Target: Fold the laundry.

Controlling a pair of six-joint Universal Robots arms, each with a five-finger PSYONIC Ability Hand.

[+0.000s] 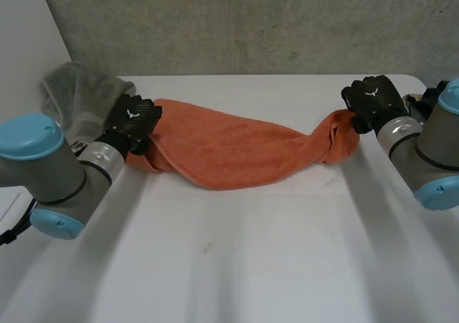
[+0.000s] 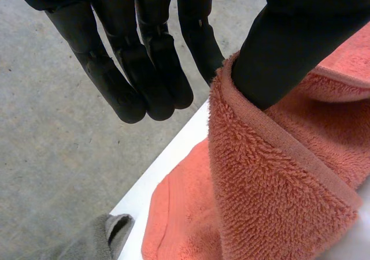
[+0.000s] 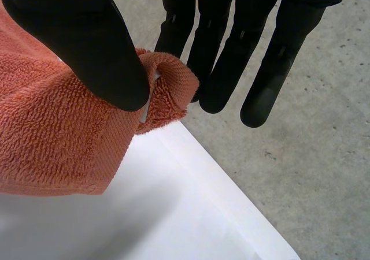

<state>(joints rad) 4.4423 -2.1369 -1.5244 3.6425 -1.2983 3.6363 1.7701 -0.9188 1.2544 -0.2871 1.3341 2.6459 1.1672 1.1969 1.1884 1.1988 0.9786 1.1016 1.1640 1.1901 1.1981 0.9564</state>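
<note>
towel (image 1: 237, 147) roped out near tabletop (image 1: 237, 265) far edge | left hand (image 1: 133, 118) pinches its left end, thumb against straight fingers | right hand (image 1: 373, 100) pinches right corner likewise | likely tensioning to spread flat before folding
</note>
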